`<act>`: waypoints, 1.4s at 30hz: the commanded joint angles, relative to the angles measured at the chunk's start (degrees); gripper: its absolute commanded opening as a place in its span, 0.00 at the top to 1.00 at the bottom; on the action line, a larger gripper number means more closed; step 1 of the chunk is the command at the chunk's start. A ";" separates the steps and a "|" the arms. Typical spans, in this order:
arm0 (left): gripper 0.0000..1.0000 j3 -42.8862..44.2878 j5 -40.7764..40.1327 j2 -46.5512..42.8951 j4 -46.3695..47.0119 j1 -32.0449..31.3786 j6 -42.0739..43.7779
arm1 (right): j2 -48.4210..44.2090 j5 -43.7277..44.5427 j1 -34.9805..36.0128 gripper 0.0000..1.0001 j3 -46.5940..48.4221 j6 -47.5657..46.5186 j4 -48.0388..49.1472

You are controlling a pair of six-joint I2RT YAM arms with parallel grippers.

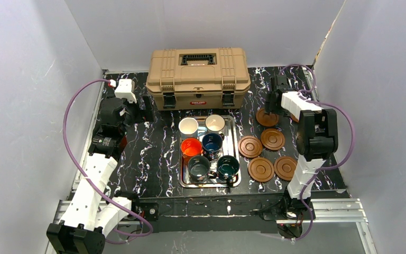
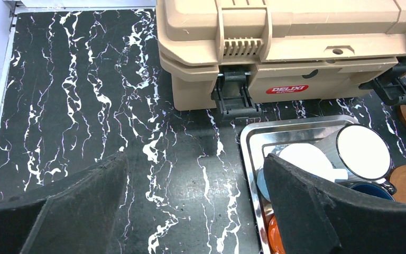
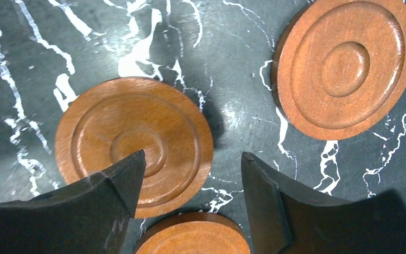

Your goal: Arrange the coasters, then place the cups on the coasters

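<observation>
Six brown coasters lie right of the steel tray (image 1: pixel 237 138): two at the back (image 1: pixel 267 118), two in the middle (image 1: pixel 250 146) (image 1: pixel 272 138), two nearest (image 1: pixel 260 169) (image 1: pixel 285 168). My right gripper (image 1: pixel 269 107) (image 3: pixel 193 159) is open and off-centre at the left back coaster (image 3: pixel 193 237), with its left finger over the coaster and its right finger well clear of the edge. Two more coasters (image 3: pixel 134 132) (image 3: pixel 344 69) lie beyond its tips. All the cups stand in the tray: cream (image 1: pixel 188 126) (image 1: pixel 215 123), orange (image 1: pixel 191 148), navy (image 1: pixel 212 142), grey-green (image 1: pixel 198 168), teal (image 1: pixel 228 166). My left gripper (image 1: pixel 144 109) (image 2: pixel 195 164) is open over bare table left of the tray.
A tan toolbox (image 1: pixel 198 71) (image 2: pixel 291 47) stands shut at the back, just behind the tray (image 2: pixel 251 153). White walls close in the black marbled table on three sides. The right arm's elbow (image 1: pixel 317 135) hangs over the table's right edge.
</observation>
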 commanded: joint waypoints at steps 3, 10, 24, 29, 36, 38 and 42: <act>0.02 0.23 -0.27 -0.29 0.71 -0.26 0.26 | -7.25 -4.73 2.61 0.22 -0.87 -2.79 0.21; 0.02 0.14 -0.04 -0.37 0.82 -0.26 0.14 | -5.45 -7.70 5.38 0.27 0.05 -3.91 -0.30; 0.02 0.14 -0.13 -0.38 0.91 -0.26 0.16 | 2.19 -7.22 7.49 0.35 3.87 -5.27 -2.33; 0.02 0.14 -0.18 -0.19 0.90 -0.26 0.15 | 3.83 -6.46 7.67 0.41 4.57 -5.58 -2.38; 0.02 0.14 -0.22 -0.03 0.92 -0.26 0.28 | 4.88 -4.58 7.56 0.47 4.44 -5.47 -2.30; 0.02 0.14 -0.29 -0.03 0.87 -0.26 0.28 | 5.00 -4.02 7.46 0.50 4.14 -5.23 -2.28; 0.02 0.14 -0.30 -0.04 0.86 -0.26 0.29 | 4.78 -3.49 6.64 0.54 3.20 -4.72 -2.13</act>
